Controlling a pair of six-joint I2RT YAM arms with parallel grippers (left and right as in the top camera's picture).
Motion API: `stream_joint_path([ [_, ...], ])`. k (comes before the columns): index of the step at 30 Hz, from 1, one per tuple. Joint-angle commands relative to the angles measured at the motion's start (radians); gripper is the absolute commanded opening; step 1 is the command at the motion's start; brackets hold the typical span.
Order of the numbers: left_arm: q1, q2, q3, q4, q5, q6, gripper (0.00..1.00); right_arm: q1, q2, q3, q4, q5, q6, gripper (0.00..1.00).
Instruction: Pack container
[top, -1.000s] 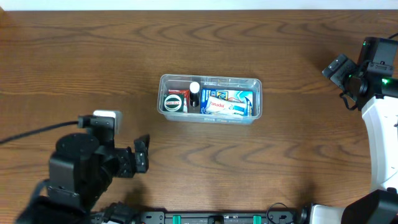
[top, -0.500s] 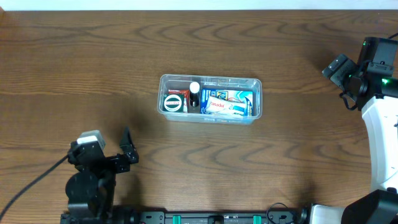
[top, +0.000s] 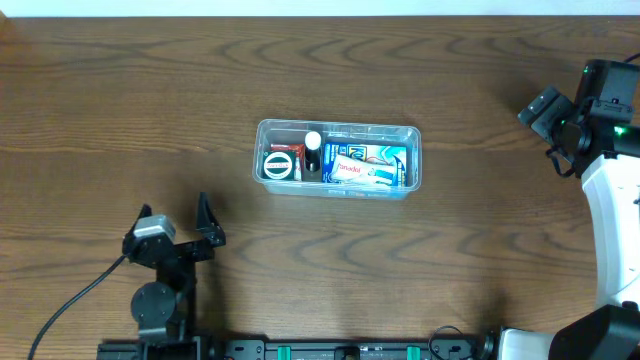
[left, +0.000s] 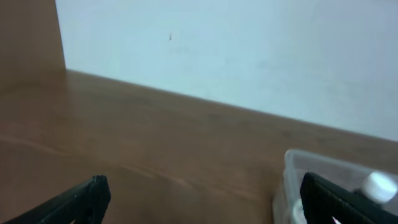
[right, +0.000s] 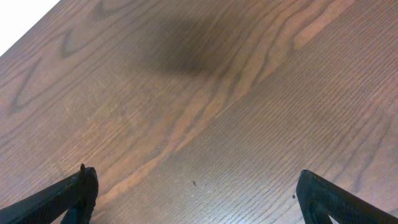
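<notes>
The container (top: 262, 150) is a clear plastic tray in the middle of the wooden table. It holds a blue packet (top: 366, 165), a small white-capped bottle (top: 313, 148), a round green-and-white item (top: 281, 165) and a red item behind that. My left gripper (top: 173, 216) is open near the table's front left, well apart from the tray. In the left wrist view the container's corner (left: 293, 177) and the white cap (left: 378, 185) show at the lower right, beyond my open left gripper (left: 202, 202). At the far right edge, my right gripper (top: 547, 110) is open over bare wood (right: 196, 196).
A black cable (top: 70, 300) trails from the left arm toward the front left corner. The right arm's white body (top: 615, 230) runs along the table's right edge. A pale wall (left: 249, 56) stands beyond the table's far edge.
The left arm has come down lower over the table and turned, its gripper still open and empty. The right arm and the container have not moved.
</notes>
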Motion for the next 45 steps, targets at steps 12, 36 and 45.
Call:
stream_joint_path([
  [12, 0.036, -0.007, -0.054, -0.054, 0.006, 0.017, 0.98, -0.004, -0.018, 0.010, 0.000, 0.004, 0.007, 0.99],
  [36, 0.036, -0.006, -0.054, -0.054, 0.006, 0.017, 0.98, -0.004, -0.018, 0.010, 0.000, 0.004, 0.007, 0.99],
  [45, 0.036, -0.006, -0.054, -0.054, 0.007, 0.017, 0.98, 0.033, -0.143, -0.058, 0.000, 0.004, 0.003, 0.99],
])
